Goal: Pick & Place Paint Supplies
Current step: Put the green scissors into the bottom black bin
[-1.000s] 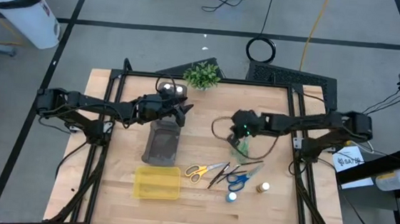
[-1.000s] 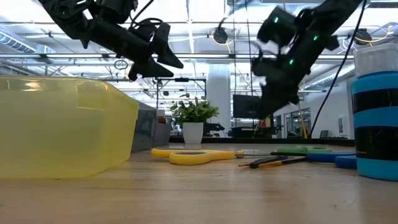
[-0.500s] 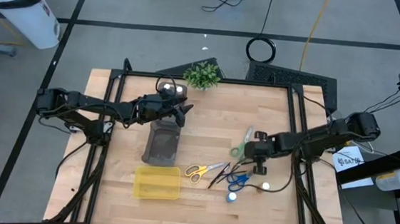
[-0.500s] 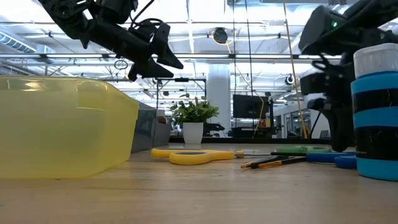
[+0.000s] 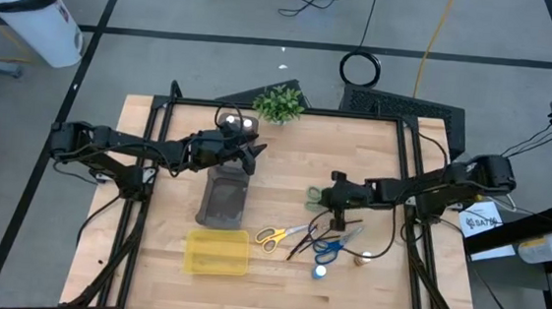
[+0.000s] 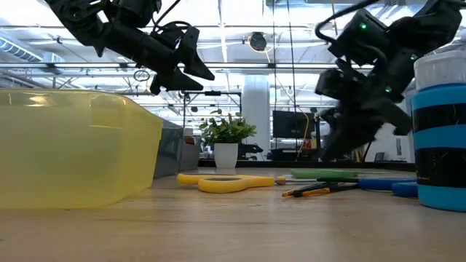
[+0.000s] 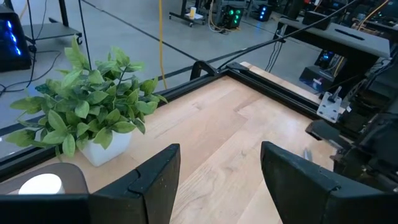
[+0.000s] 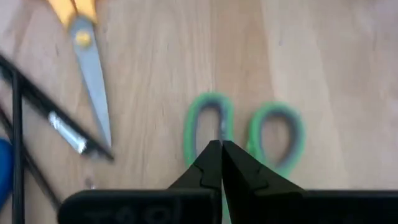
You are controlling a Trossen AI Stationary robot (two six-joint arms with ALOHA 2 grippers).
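The green-handled scissors (image 5: 313, 192) lie flat on the table, their two handle loops (image 8: 208, 124) just beyond my right gripper (image 8: 221, 151), which is shut and hovers low over them (image 5: 336, 201). Nearer the front edge lie the yellow-handled scissors (image 5: 270, 237), the blue-handled scissors (image 5: 326, 245), thin dark brushes (image 5: 303, 238) and two small paint bottles (image 5: 319, 271) (image 5: 361, 259). My left gripper (image 5: 248, 154) is open and holds nothing, raised over the far end of the dark grey organiser tray (image 5: 223, 198). My right gripper points its shut fingertips (image 8: 211, 163) down at the place where the two green handle loops (image 8: 249, 134) meet. Whether they touch the scissors, I cannot tell. The scissors lie flat on the table (image 6: 331, 175).
The yellow rectangular tray (image 5: 217, 252) stands near the front edge, left of the yellow scissors. A small potted plant (image 5: 278, 103) stands at the table's far edge. A cable loops from my right arm over the table near the bottles (image 5: 382, 244). Bare wood lies right of the organiser tray.
My right gripper swung from the table's middle toward the near right, then came back left and down over the green scissors. The green scissors have shifted: their handles now lie farther toward the table's left. My left arm kept still.
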